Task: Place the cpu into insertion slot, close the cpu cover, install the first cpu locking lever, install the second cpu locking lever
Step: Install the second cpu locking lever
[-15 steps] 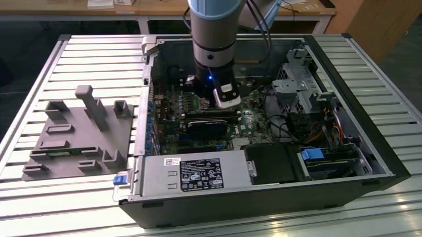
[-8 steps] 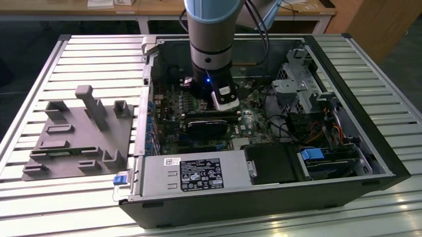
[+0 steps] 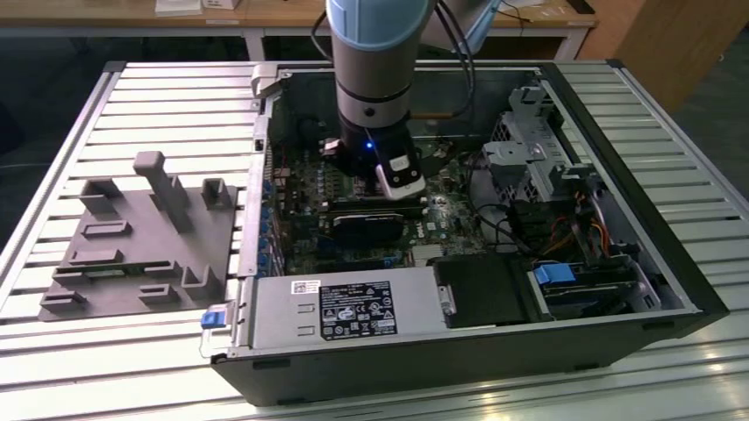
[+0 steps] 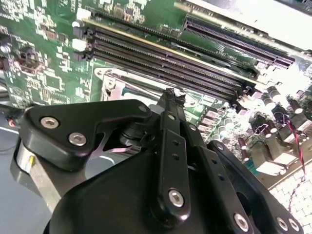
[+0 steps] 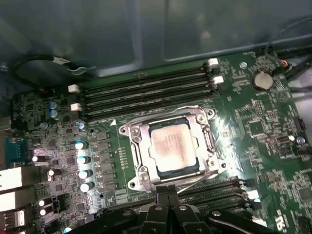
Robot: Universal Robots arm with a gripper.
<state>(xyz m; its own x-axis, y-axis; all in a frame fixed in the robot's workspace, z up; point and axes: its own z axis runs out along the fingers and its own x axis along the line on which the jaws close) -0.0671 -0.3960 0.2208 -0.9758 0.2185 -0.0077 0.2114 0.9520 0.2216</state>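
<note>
**Desk:** Where was the arm when the frames were taken?

**Photographer:** Reaching straight down into the open computer case [image 3: 468, 263] at the centre of the exterior view, its end effector [image 3: 402, 182] low over the green motherboard [image 3: 451, 219]. The case lay on a slatted metal worktop [image 3: 140, 96], with a grey fixture block [image 3: 140, 241] at the left of that frame.

**Desk:** And the chip?

**Photographer:** The cpu [image 5: 171, 146] sat flat in the insertion slot [image 5: 195, 169], just right of centre in the first wrist view, its dull silver top facing up. The cpu cover [image 5: 138, 146] lay down around it — a silver frame showing on all four sides of the chip. Long black memory slots [image 5: 146, 92] ran across the board above the socket.

**Desk:** Was the end effector holding anything?

**Photographer:** Nothing I could see. Its black fingers [image 5: 168, 197] were drawn together at the bottom centre of the first wrist view, tips meeting at the socket's near edge. The second wrist view showed the same linkage [image 4: 170, 146] pinched to a point over the metal frame [image 4: 109, 80] — whether the tip touched it, I could not tell.
</note>
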